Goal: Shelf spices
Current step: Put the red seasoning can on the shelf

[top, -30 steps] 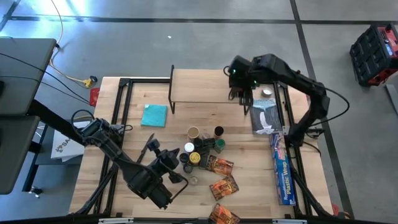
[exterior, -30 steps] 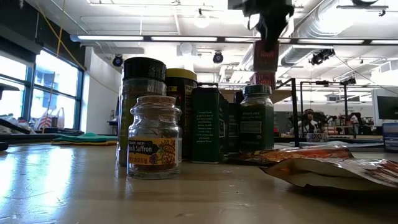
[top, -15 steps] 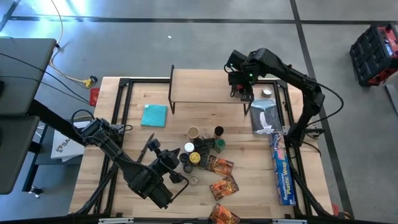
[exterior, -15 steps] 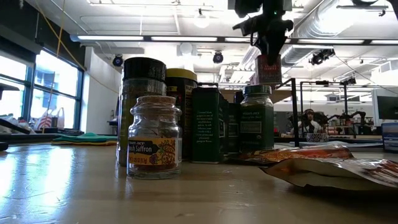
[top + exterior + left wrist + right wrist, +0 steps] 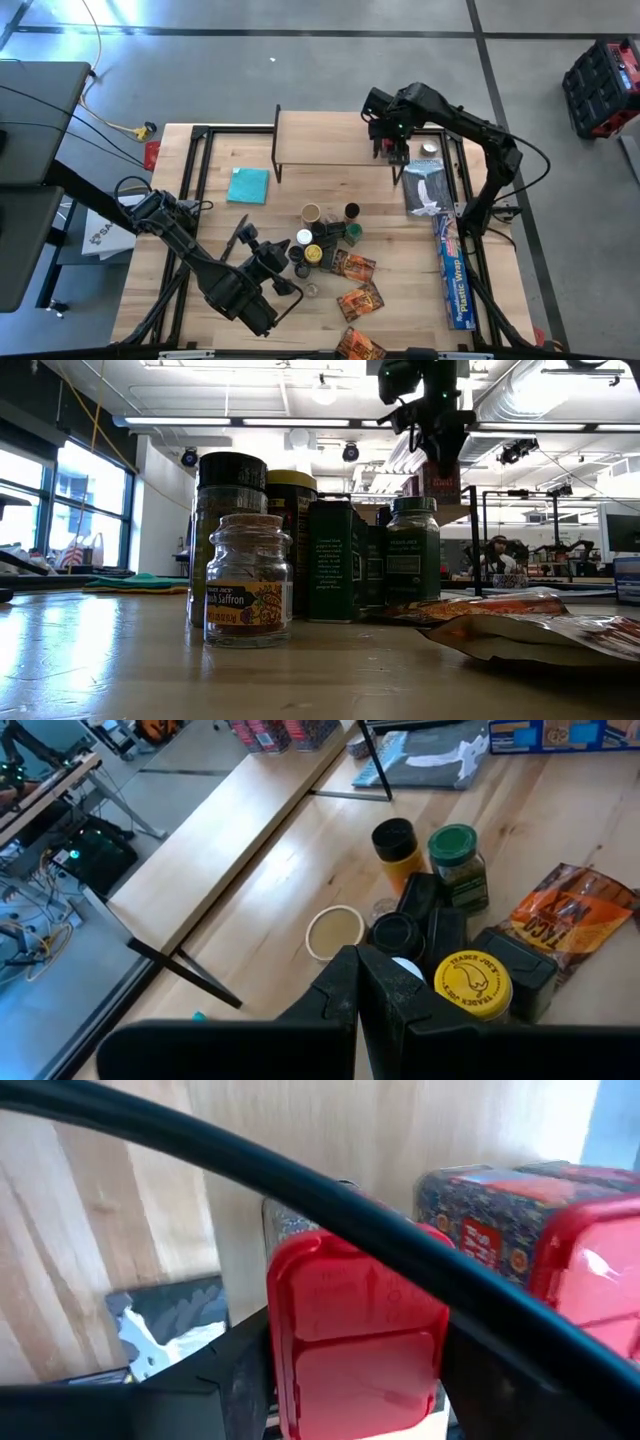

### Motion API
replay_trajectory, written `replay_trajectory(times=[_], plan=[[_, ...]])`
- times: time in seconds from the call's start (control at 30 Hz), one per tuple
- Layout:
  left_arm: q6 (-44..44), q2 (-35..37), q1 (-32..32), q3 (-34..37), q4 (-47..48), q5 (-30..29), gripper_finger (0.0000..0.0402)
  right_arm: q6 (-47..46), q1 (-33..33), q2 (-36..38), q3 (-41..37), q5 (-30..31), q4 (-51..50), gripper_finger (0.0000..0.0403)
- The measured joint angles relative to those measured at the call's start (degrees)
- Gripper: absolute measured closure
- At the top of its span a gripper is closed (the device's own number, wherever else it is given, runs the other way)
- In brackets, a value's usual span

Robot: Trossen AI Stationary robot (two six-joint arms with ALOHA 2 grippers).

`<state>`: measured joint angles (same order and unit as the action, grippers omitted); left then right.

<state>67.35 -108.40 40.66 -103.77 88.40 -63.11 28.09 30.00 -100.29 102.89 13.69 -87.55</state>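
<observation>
The right gripper hangs over the right end of the shelf, jaws spread around a red box standing there; whether they still pinch it is hidden. The left gripper, jaws closed and empty, waits above the jars mid-table.

Red spice box upright on shelf right end; jars, packets clustered mid-table.

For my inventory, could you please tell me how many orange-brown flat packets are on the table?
3: one packet beside the jar cluster, a second nearer the front edge, and a third at the very front edge, partly cut off. More could be hidden beyond that edge.
</observation>
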Motion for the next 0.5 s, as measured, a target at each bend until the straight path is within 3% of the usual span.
replay_trajectory(times=[0.5], plan=[[-0.39,0.0,-0.02,0.0,0.0,-0.72,0.0402,-2.28,-1.49,0.24,0.11,6.8,-0.13,0.0156]])
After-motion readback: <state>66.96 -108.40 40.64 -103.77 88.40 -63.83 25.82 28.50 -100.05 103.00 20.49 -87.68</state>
